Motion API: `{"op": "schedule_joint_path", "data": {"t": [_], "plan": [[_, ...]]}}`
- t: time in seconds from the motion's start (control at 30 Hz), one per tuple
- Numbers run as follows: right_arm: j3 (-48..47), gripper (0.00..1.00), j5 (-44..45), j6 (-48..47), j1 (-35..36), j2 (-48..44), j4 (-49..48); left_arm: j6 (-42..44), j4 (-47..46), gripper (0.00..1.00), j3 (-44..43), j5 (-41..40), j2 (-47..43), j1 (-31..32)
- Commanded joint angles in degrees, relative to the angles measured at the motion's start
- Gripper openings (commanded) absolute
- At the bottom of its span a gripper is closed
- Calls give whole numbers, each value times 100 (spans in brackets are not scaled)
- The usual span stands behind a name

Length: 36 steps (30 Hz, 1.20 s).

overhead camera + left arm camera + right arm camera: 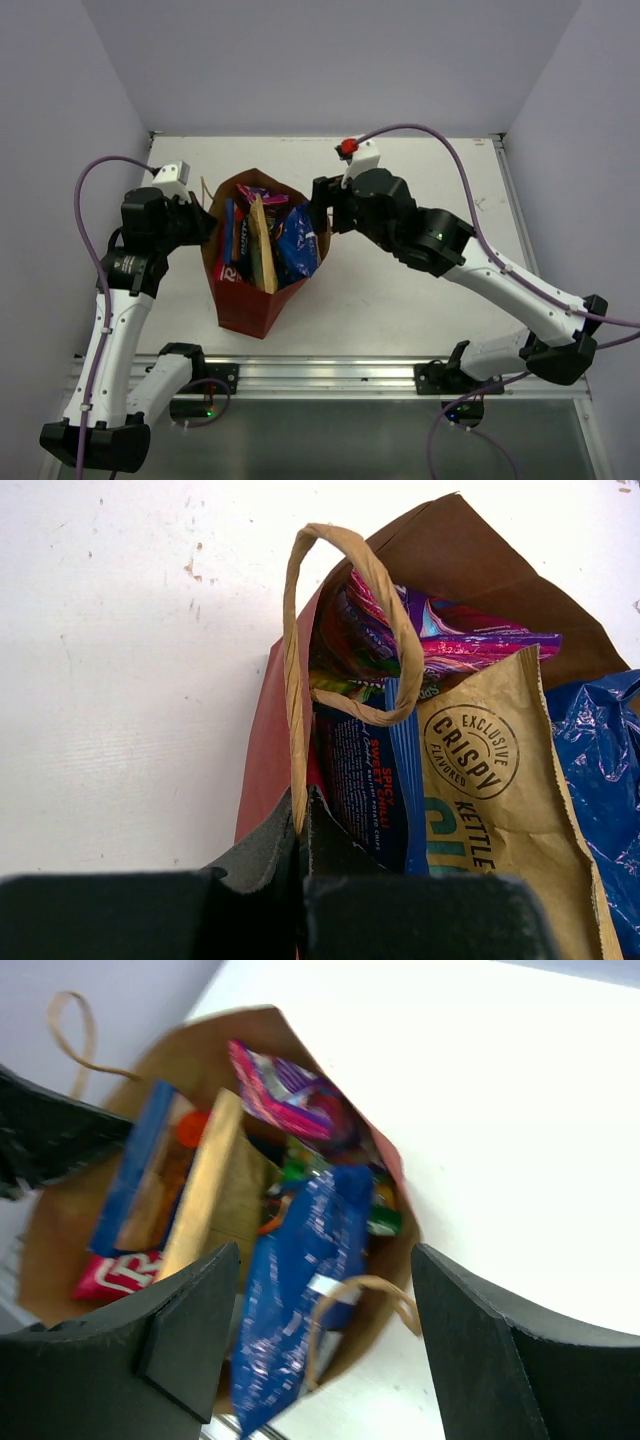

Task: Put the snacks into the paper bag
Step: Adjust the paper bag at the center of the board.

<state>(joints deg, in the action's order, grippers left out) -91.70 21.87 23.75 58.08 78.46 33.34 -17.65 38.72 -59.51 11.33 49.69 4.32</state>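
The paper bag (245, 305) stands open on the table, with several snacks upright inside it. These include the blue-white packet (297, 245), the tan-gold packet (262, 245), the pink-red "REAL" packet (226, 270) and the purple-pink packet (262, 192). My left gripper (300, 805) is shut on the bag's left loop handle (345, 540) at the rim, beside the small dark blue packet (370, 780). My right gripper (325, 1260) is open and empty over the bag's right rim, above the blue-white packet (300, 1290) and the right handle (365, 1285). A green packet (385, 1222) lies deeper inside.
The white table (420, 290) is enclosed by grey walls at the left, back and right. A metal rail (330, 375) runs along the near edge by the arm bases. The bag stands left of centre.
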Motion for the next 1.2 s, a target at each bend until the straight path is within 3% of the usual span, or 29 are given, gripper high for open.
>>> {"op": "schedule_joint_path", "data": {"t": [0.0,0.1,0.23,0.67,0.73,0.77,0.83,1.03,1.17], "plan": [[529,73,442,357,-104,-234,217,-151,-383,0,-79,-17,-82,34],[1048,70,197,595,-271,-488,129,-151,-365,0,-61,-61,-82,34],[1803,55,-208,833,-473,-849,-363,-142,-330,1,-52,-105,-56,43],[1998,47,-1202,1141,-684,-50,-1233,-133,-286,1,-52,-35,84,43],[1963,36,-1220,1141,-684,151,-1269,-133,-277,0,-26,-17,93,34],[1937,26,-1220,1132,-693,205,-1260,-133,-295,1,-26,-8,137,34],[1614,0,-1246,975,-693,301,-1086,-142,-295,0,-52,157,251,34],[-239,0,-1623,315,-684,293,-321,-422,-575,0,-420,1097,699,43],[-604,0,-1458,113,-676,276,-109,-573,-647,0,-1131,1056,1103,271]]}}
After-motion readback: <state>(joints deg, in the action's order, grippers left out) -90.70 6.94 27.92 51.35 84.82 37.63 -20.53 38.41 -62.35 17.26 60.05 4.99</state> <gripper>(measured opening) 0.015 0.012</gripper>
